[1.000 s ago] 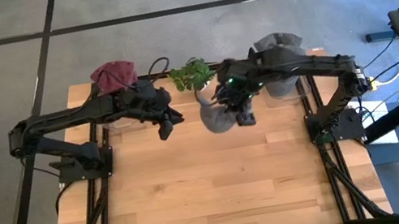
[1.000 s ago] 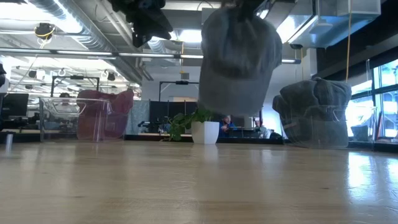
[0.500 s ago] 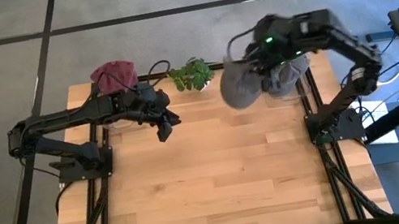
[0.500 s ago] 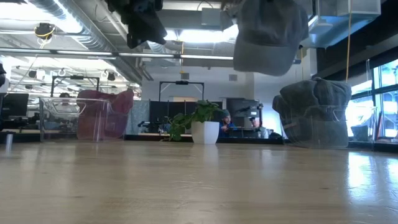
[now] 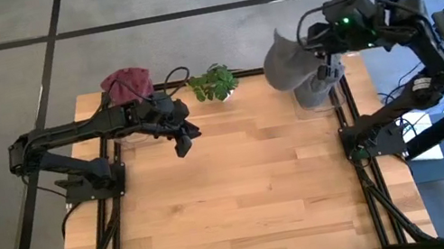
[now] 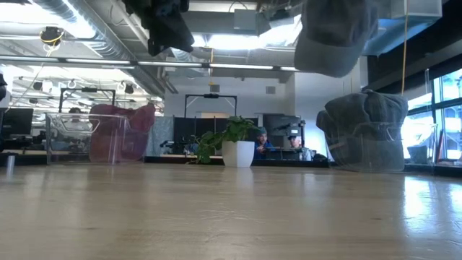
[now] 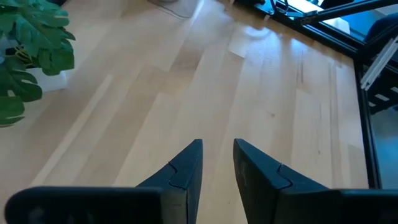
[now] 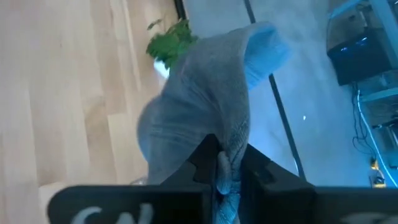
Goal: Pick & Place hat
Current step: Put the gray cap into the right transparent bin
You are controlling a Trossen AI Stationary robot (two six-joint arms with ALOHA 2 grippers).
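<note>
One grey hat (image 5: 288, 65) pinched in right pincer (image 8: 219, 163), above table's (image 5: 242, 185) far-right edge.

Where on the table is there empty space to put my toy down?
The wooden table is bare from the middle to its near edge. The far edge is crowded: red hat pile, plant, grey hat pile, with the left gripper hovering nearby.

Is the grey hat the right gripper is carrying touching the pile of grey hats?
Apart. In the low view the carried grey hat hangs with a clear gap above the hat pile.
</note>
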